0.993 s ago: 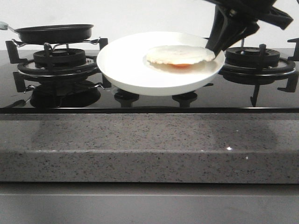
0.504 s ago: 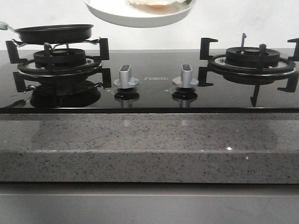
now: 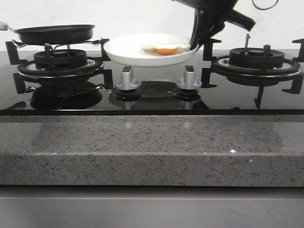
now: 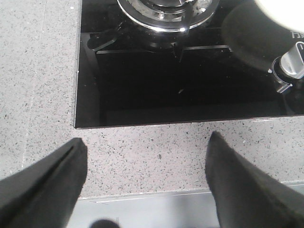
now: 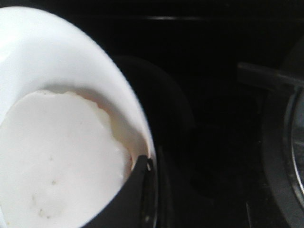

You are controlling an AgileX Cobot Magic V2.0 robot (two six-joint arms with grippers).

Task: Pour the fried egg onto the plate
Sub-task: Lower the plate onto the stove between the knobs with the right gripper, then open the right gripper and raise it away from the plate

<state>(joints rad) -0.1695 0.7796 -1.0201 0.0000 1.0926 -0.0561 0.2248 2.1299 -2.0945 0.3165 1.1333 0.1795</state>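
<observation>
The white plate (image 3: pixel 133 53) hangs level just above the middle of the stove, between the two burners. The fried egg (image 3: pixel 161 48) lies on its right half, orange yolk showing. My right gripper (image 3: pixel 197 42) comes down from the upper right and is shut on the plate's right rim. In the right wrist view the plate (image 5: pixel 57 57) and the pale egg (image 5: pixel 57 156) fill the left side, with the gripper (image 5: pixel 145 164) clamped on the rim. My left gripper (image 4: pixel 145 142) is open and empty over the granite counter's front edge.
The black frying pan (image 3: pixel 56 33) sits empty on the left burner (image 3: pixel 61 59). Two silver knobs (image 3: pixel 127 78) (image 3: pixel 189 78) stand right below the plate. The right burner grate (image 3: pixel 256 59) is beside the right gripper. A grey granite counter (image 3: pixel 152 147) runs along the front.
The plate with the egg rose out of the top of the front view, then came down again. It now hangs lower and farther back, above the knobs.
</observation>
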